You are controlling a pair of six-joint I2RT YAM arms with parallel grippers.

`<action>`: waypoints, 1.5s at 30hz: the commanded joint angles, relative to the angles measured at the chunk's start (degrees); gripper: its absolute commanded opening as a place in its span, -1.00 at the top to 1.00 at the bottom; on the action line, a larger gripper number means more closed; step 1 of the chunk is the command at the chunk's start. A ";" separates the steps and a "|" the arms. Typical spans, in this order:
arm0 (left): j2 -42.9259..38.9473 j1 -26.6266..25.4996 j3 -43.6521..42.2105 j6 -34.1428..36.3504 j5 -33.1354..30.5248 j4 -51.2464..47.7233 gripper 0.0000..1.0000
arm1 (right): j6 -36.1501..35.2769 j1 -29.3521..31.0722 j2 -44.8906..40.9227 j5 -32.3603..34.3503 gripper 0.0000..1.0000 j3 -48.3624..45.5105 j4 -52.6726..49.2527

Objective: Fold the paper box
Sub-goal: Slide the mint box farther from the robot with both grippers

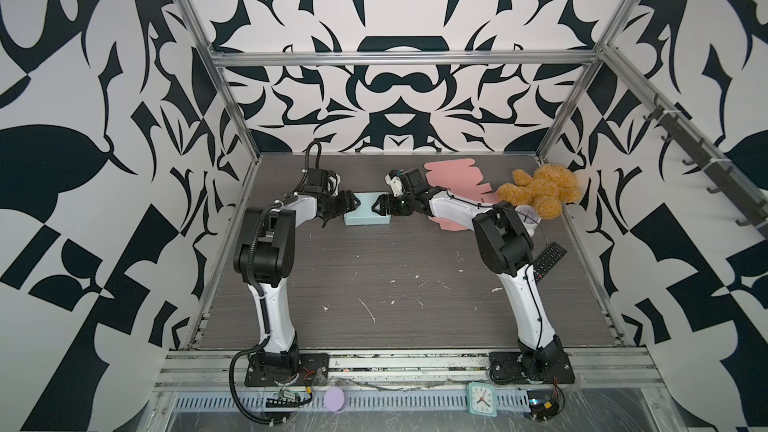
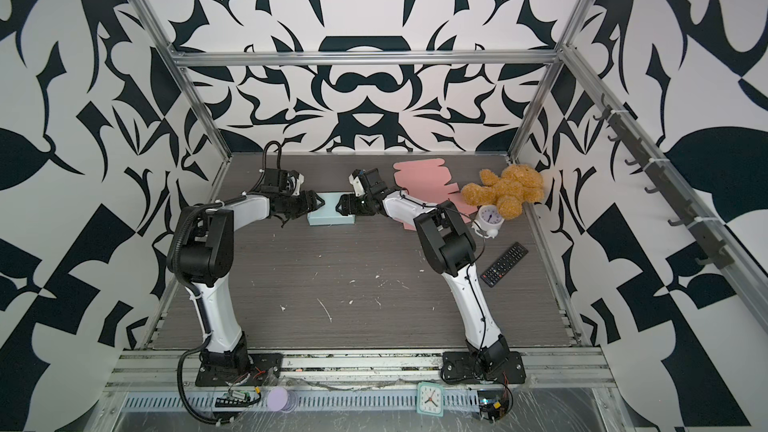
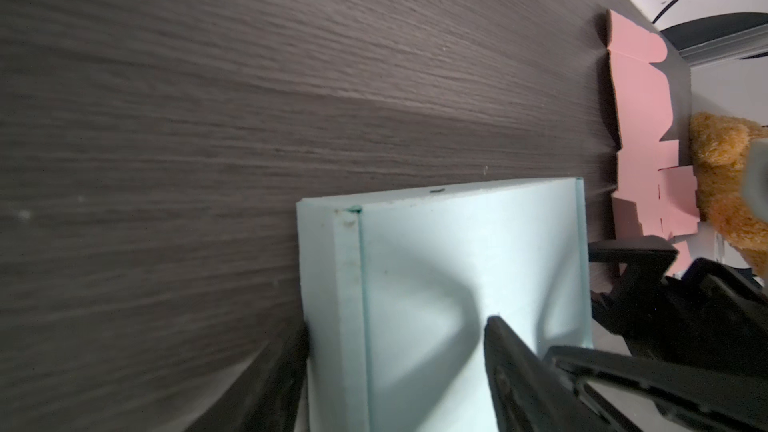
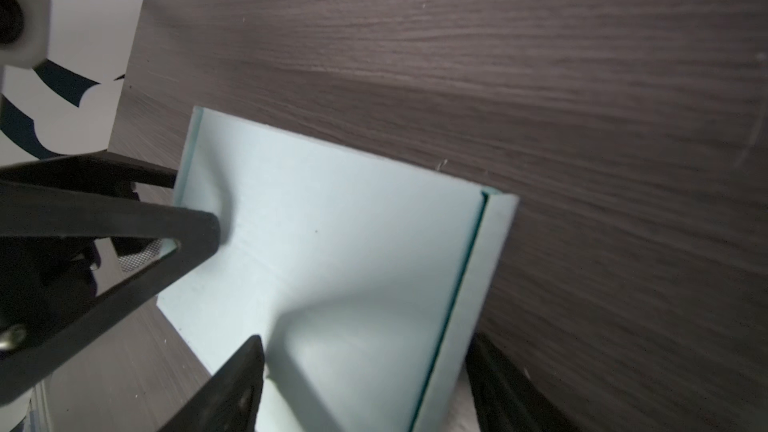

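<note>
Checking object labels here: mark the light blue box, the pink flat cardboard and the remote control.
light blue box (image 1: 368,213), in a top view, middle of its top face.
pink flat cardboard (image 1: 451,176), in a top view, its bare far panel.
remote control (image 2: 504,264), in a top view, its keypad.

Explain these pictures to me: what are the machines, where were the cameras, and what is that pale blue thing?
They are two robot arms bolted at the front of a dark table, each ending in a two-fingered gripper. Two pictures look down from two overhead cameras; the two close-ups come from cameras on the arms' wrists. The left gripper and right gripper meet at a pale blue paper box, already folded up and resting on the table. Their jaws are spread against it, not lifting it. Nearby lie a flat pink cutout, a teddy bear, an alarm clock and a remote control.
</note>
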 commanded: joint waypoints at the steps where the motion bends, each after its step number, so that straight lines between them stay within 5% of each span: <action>1: 2.01 -0.71 2.60 -0.66 5.36 1.42 -0.39 | 0.89 1.17 1.59 -4.41 -0.57 4.33 1.27; 16: 9.19 0.92 10.32 -1.47 6.10 1.73 -0.38 | 1.80 -1.04 8.62 -4.44 -0.58 14.22 -1.03; 24: 8.65 2.22 8.35 -4.32 6.68 4.99 -0.68 | 1.50 -1.53 6.79 -1.65 -0.95 11.24 -0.35; 29: 7.38 3.34 6.86 -5.05 6.79 6.16 -0.98 | 1.79 -2.32 3.92 0.04 -0.98 8.45 0.55; 45: -2.23 5.10 0.27 -5.71 4.85 5.74 -0.98 | -2.28 -2.62 -5.36 6.27 -0.99 2.21 -2.40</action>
